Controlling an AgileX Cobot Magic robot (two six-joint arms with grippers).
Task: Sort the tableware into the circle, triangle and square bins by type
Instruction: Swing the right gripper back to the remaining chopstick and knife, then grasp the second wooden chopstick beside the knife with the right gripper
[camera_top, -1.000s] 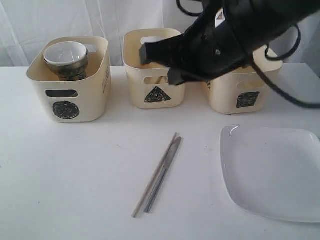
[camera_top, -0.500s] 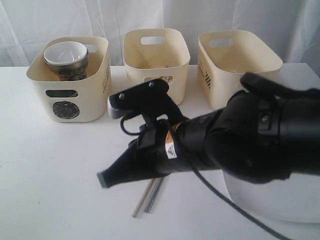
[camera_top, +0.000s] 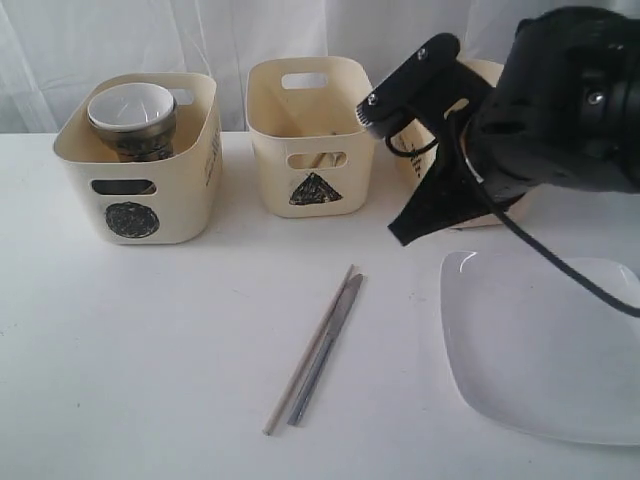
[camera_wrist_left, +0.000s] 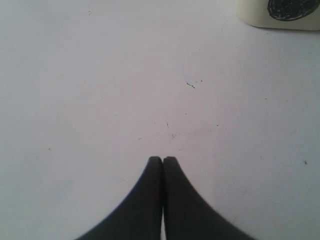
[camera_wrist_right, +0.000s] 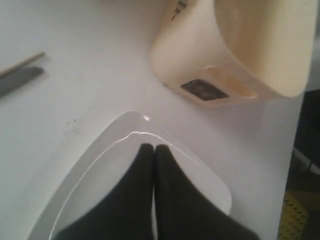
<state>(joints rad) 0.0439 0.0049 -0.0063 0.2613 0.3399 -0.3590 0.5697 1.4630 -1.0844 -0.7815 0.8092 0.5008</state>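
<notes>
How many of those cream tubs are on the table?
3: circle bin at left, triangle bin in the middle, square bin at right, mostly hidden behind the right arm.

Wide bare counter lies open left of the knife and chopstick, side by side mid-counter. My right pincer, tips together, is hemmed by the plate beneath and the square bin beyond.

Exterior view: raised, frontal, angled down across the white worktop, right arm looming near the lens. Left wrist view: close, steeply down past the left end effector onto worktop, circle bin corner beyond its tips. Right wrist view: higher, past the right end effector; plate beneath, square bin beyond, both shared with the exterior.
</notes>
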